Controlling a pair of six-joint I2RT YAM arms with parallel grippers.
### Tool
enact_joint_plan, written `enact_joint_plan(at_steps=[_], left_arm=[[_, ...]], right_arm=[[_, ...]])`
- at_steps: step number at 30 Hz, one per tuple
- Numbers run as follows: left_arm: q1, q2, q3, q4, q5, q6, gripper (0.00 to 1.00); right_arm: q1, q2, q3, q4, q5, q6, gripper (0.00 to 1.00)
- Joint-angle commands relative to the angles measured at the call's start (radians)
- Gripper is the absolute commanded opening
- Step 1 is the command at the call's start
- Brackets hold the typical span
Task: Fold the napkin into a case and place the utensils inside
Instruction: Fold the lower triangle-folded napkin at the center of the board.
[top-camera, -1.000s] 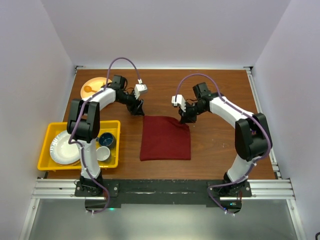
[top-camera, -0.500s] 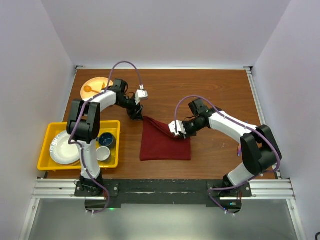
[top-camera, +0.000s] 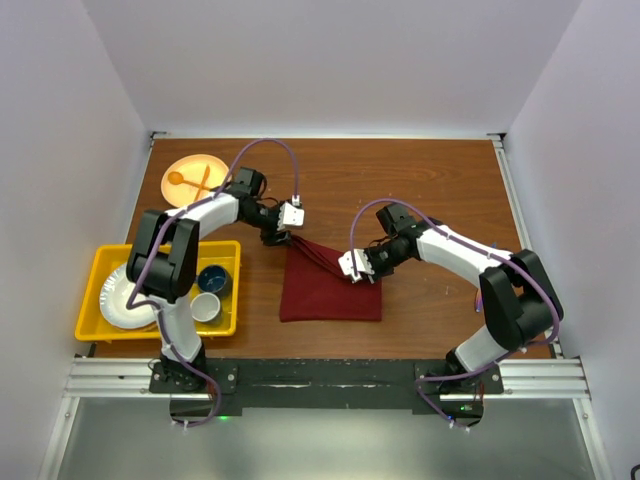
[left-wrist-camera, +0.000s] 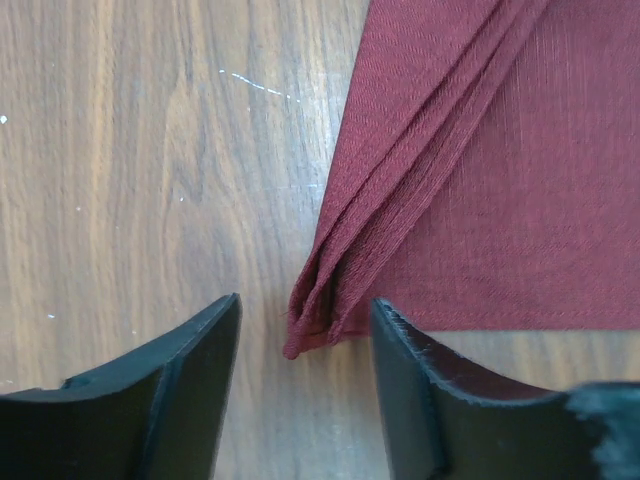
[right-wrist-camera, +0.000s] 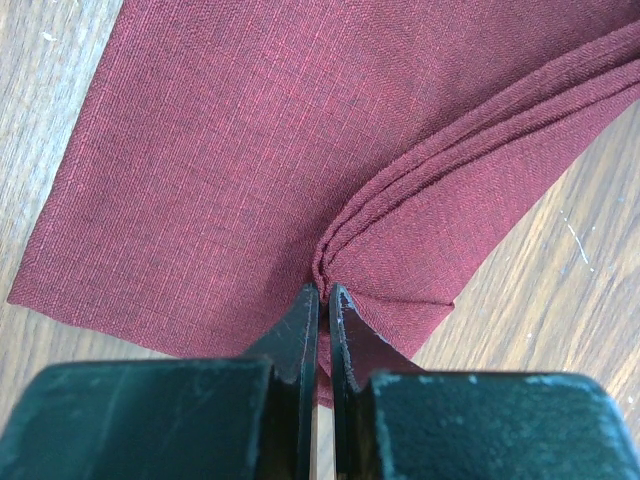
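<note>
Now right pincer (right-wrist-camera: 323, 292) clamps napkin (right-wrist-camera: 230, 150) folded edge; left pincer (left-wrist-camera: 306, 305) wide astride corner, bare table (left-wrist-camera: 120, 150) beside

A: What sort of place is this?
B: A robot lab, a test cell really. Plain white walls (top-camera: 330, 60) box in a wooden table (top-camera: 440, 180), and a left arm (top-camera: 205, 212) and right arm (top-camera: 455, 245) stand bolted to a metal rail (top-camera: 330, 378).

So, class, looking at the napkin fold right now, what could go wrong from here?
The right hand pinches only the edge of stacked layers of the napkin; a pull may slip one free. The left hand stands open astride the other bunched corner; closing there may catch only some layers.
</note>
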Motion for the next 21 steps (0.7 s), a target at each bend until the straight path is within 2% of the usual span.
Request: enact_joint_plan(at_steps=[1, 4, 11, 17, 21], left_arm=[[-0.001, -0.035, -0.001, -0.017, 0.024, 0.104, 0.46], [-0.004, -0.035, -0.003, -0.049, 0.024, 0.112, 0.33], [-0.013, -0.057, -0.021, -0.057, 0.023, 0.115, 0.20], [-0.028, -0.112, -0.030, -0.080, 0.026, 0.098, 0.01], [-0.056, -0.155, -0.069, -0.083, 0.002, 0.104, 0.00]], right_arm=[[0.003, -0.006, 0.025, 0.006, -0.009, 0.001, 0.00], [0.003, -0.016, 0.030, 0.005, -0.012, 0.021, 0.00], [0.001, -0.044, 0.017, -0.001, -0.012, 0.020, 0.00], [-0.020, -0.068, 0.037, -0.027, -0.009, 0.014, 0.00], [-0.034, -0.081, 0.042, -0.066, -0.005, -0.023, 0.00]])
